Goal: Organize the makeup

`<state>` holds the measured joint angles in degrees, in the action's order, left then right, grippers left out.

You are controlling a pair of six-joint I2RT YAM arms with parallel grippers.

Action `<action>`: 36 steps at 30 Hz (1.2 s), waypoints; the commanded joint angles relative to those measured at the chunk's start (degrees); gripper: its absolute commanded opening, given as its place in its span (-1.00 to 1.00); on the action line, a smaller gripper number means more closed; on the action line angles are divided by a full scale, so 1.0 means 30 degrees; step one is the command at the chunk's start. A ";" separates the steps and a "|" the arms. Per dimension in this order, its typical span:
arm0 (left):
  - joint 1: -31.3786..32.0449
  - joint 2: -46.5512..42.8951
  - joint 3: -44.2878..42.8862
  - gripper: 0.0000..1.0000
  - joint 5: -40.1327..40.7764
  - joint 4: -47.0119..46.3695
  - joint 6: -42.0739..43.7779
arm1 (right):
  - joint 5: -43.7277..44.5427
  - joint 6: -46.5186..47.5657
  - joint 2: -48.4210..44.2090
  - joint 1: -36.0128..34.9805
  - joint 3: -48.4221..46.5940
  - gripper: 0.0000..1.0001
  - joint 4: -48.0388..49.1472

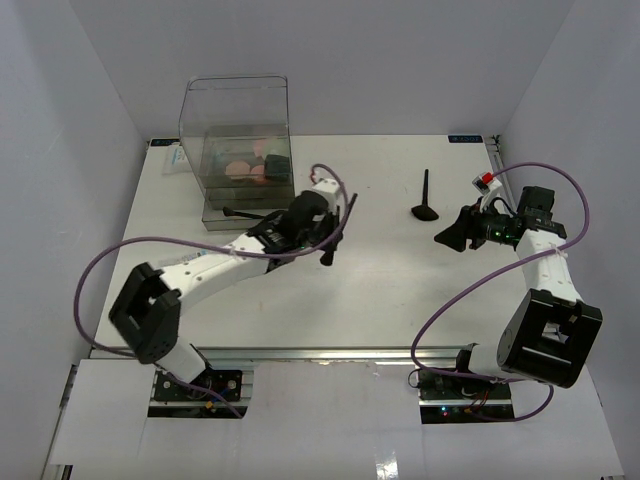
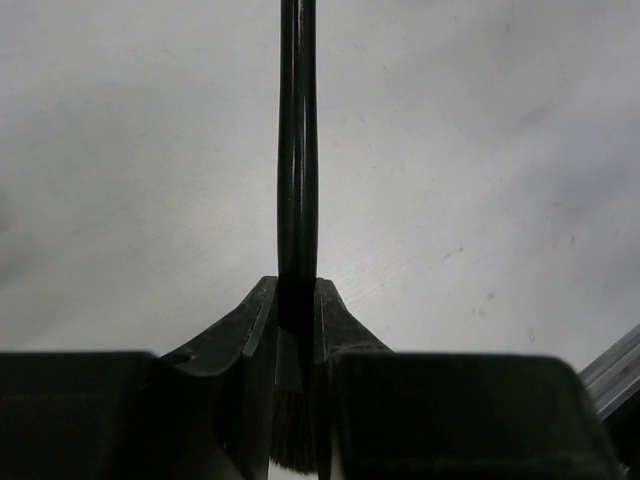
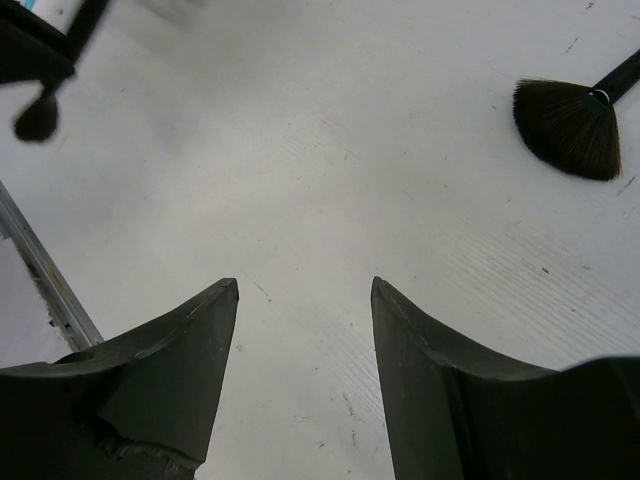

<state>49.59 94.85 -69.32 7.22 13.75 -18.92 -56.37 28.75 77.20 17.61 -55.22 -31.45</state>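
The left fingers (image 2: 250,320) are closed almost fully on a slim black brush (image 2: 298,150), which is clamped between them close to its bristle end. In the left wrist view the dark bristles are seen behind the fingertips, on the camera's side. The glossy handle is seen running straight out past the fingertips over the white table (image 2: 480,180). From above, this grip is found just in front of the near right corner of a tall clear plastic box (image 1: 235,105). Whether the brush touches the table cannot be told.

The right fingers (image 3: 190,340) are held moderately apart with nothing between them; only bare table is seen through the gap. Ahead of them and to the right, a black fan-shaped brush (image 3: 565,125) is laid flat on the table, apart from the fingers. In the top view its fanned head is turned toward the near edge and its thin handle toward the far edge.

Inside the box, at the far left of the table, several small pink round pieces (image 1: 240,168) are gathered on the floor. Darker items are seen beside them but are too small to be told apart.
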 commanded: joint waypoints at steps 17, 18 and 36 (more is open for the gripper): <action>-1.3512 -0.6834 0.8051 -0.88 -0.5661 -0.5831 -2.0582 | -0.0195 -0.0531 -0.0625 -0.0185 0.0448 0.25 0.0845; -1.3525 -0.6394 0.7809 -0.87 -0.5483 -0.5595 -2.1274 | -0.0182 -0.0518 -0.0625 -0.0198 0.0448 0.25 0.0832; -1.3688 -0.2899 0.7105 -0.11 -0.3631 -0.8021 -2.6512 | -0.0107 -0.0414 -0.0508 -0.0261 0.0477 0.25 0.0845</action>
<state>8.91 85.22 -46.57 -4.50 -6.38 -94.58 -55.90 27.42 76.47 17.12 -54.07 -29.90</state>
